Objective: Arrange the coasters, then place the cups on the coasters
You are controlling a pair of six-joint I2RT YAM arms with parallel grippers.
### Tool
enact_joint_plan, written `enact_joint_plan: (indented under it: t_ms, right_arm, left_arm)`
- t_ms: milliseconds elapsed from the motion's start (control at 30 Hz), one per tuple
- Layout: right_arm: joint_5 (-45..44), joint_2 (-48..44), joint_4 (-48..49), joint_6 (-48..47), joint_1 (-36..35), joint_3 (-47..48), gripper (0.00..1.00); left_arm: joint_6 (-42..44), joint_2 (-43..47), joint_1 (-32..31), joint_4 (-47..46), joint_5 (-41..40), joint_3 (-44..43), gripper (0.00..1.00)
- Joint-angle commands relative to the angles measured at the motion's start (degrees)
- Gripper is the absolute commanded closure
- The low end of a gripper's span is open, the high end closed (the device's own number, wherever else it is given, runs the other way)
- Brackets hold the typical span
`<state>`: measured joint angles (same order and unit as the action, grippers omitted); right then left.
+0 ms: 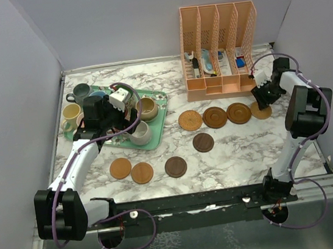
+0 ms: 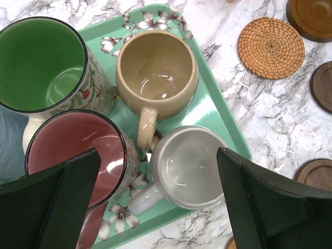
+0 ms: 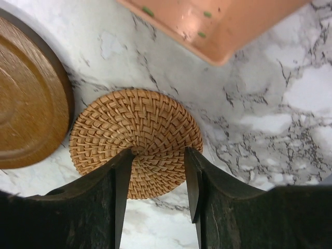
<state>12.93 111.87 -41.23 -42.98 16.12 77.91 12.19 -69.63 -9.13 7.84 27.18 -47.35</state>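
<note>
While the right gripper [image 3: 158,153] hangs part-spread, pinching nothing, the woven coaster [image 3: 135,124] lies flat directly under its tips, mid-frame in the wrist view, brown coaster [image 3: 26,93] just beside at left, peach organizer [image 3: 218,26] beyond at top. Left gripper [image 2: 158,153], spread wide, sits over the cups [image 1: 71,116] upper left overhead: right gripper is lower.

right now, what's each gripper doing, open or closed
left gripper: wide open, empty, over the cups
right gripper: partly open over the woven coaster, holding nothing
</note>
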Motion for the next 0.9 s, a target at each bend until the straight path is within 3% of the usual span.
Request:
enact_joint_plan:
  t_ms: [0,567,867]
  right_arm:
    - [4.2,6.2,4.6,3.2,-2.6,-3.4,0.55]
    - [-5.8,2.3,3.7,-0.8,-2.5,-6.9,0.56]
    - [-6.3,1.7,2.4,-1.6,-2.5,-8.5,0.56]
  left_arm:
    - [0.3,-0.1,-0.3,-0.5,1.8,-1.8,0.01]
    - [0.2,0.4,-0.4,-0.1,1.7,-1.8,0.01]
    - [0.2,0.7,-0.4,-0.1,1.9,-1.7,0.01]
